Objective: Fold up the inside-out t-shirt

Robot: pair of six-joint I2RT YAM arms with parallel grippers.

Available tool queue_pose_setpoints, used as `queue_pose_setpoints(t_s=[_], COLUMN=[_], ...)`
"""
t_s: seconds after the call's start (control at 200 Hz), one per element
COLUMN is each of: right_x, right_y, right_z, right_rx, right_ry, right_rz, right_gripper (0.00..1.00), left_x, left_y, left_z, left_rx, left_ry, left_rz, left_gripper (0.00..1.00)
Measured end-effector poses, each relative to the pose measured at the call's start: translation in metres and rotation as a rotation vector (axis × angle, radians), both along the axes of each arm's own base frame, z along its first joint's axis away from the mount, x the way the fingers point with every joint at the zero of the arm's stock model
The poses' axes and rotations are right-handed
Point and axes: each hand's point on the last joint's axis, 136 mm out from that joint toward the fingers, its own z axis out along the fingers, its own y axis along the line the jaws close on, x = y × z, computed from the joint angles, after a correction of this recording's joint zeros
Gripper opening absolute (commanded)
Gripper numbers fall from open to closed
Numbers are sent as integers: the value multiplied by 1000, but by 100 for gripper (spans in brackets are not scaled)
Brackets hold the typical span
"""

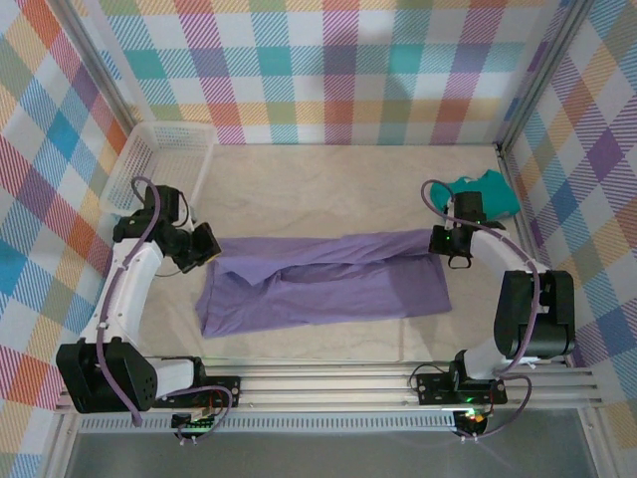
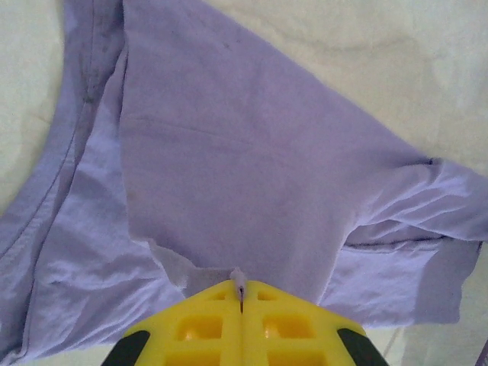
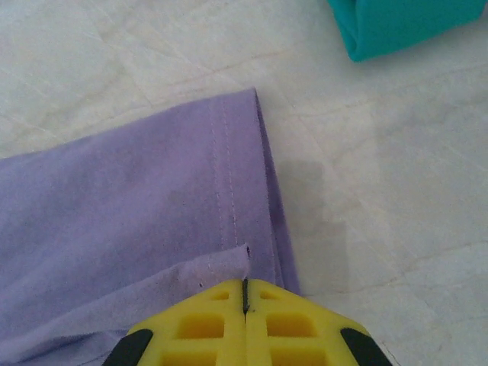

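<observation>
The lavender inside-out t-shirt lies stretched across the table's middle, partly folded lengthwise. My left gripper is at its left end, shut on a pinch of the purple cloth; a small tuft pokes out between the closed yellow fingers. My right gripper is at the shirt's right end by the hem, shut on a fold of the hem corner, with the stitched hem lying flat just ahead of the yellow fingers.
A teal folded garment lies at the back right, close to the right arm. A white mesh basket stands at the back left. Plaid walls enclose the table; a metal rail runs along the near edge.
</observation>
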Motion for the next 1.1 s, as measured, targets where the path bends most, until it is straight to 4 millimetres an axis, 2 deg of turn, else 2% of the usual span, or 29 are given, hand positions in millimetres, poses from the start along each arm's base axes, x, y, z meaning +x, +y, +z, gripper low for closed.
queue_pose_setpoints(t_s=[0.175, 0.235, 0.27, 0.345, 0.405, 0.48, 0.575, 0.675, 0.765, 0.83, 0.93, 1.1], right_x=[-7, -9, -11, -20, -29, -44, -73, -113, -135, -139, -131, -116], right_y=[-2, 10, 27, 79, 131, 194, 270, 339, 384, 407, 434, 464], right_z=[0, 8, 15, 34, 49, 58, 54, 31, 12, 6, 9, 16], right_rx=[-18, -39, -40, -9, 31, 87, 156, 184, 168, 140, 83, -29], right_ry=[8, -33, -71, -171, -250, -321, -376, -389, -415, -457, -562, -713], right_rz=[-29, 18, 79, 253, 428, 621, 841, 1038, 1140, 1173, 1178, 1143], right_gripper=[35, 44, 47, 52, 61, 62, 61, 68, 78, 83, 89, 97], left_x=[-13, -15, -16, -16, -16, -13, -11, -9, -6, -6, -6, -6], left_y=[-4, -5, -5, -7, -8, -9, -9, -10, -10, -10, -10, -10], left_z=[-17, -21, -22, -24, -24, -23, -23, -24, -24, -23, -24, -25], left_rx=[-23, -26, -31, -45, -51, -56, -59, -64, -66, -66, -65, -66], left_ry=[59, 69, 72, 74, 74, 61, 56, 58, 48, 46, 47, 54], left_rz=[-8, -9, -10, -13, -12, -13, -15, -16, -18, -18, -18, -18], left_gripper=[0, 0, 0, 0, 0, 0, 0, 0, 0, 0, 0, 0])
